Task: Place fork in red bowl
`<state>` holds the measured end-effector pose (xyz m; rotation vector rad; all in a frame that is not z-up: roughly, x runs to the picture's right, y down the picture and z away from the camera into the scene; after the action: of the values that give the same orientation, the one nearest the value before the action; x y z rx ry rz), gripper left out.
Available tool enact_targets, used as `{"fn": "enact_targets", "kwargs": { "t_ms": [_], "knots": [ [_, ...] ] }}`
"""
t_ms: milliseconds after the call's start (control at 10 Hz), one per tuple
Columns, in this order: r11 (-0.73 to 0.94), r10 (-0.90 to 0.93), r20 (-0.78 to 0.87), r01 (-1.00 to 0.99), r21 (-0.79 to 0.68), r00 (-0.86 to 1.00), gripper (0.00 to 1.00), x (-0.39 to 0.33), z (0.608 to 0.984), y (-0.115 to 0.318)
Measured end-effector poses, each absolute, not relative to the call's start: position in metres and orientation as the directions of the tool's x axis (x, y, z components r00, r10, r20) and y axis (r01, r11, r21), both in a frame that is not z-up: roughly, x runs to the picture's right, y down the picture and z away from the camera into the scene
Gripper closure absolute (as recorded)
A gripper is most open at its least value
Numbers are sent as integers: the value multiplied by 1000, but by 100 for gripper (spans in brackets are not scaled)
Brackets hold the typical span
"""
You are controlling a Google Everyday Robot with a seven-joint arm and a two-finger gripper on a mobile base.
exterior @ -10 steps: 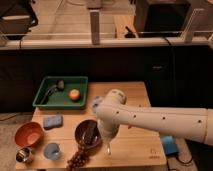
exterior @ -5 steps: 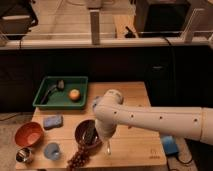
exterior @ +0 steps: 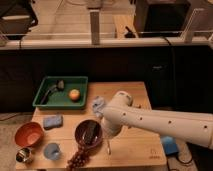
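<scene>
Fingers [exterior: 105, 135] near the front edge, grip cannot be told; fork [exterior: 108, 146] just beside them, pointing edgeward; red bowl [exterior: 28, 134] near the front-left corner.

Robot lab: pincer [exterior: 107, 136] over wooden table [exterior: 136, 151]

The arm [exterior: 150, 120] is easing a little to the right, its rounded joint now lying farther from the green tray [exterior: 46, 103] than a second ago. The gripper [exterior: 106, 131] is moving with it, hanging just right of the dark bowl [exterior: 81, 129], above the front of the surface [exterior: 135, 150]. The fork [exterior: 108, 145], a thin streak below the gripper, is staying in place.
</scene>
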<state>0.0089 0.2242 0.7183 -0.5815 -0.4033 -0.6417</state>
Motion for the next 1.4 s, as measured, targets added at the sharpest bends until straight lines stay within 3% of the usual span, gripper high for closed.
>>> {"fn": "enact_targets", "kwargs": {
  "t_ms": [200, 1400],
  "knots": [
    [653, -445, 520, 662, -369, 729, 20, 13, 730, 226],
    [592, -459, 529, 690, -417, 714, 20, 38, 787, 258]
  ]
}}
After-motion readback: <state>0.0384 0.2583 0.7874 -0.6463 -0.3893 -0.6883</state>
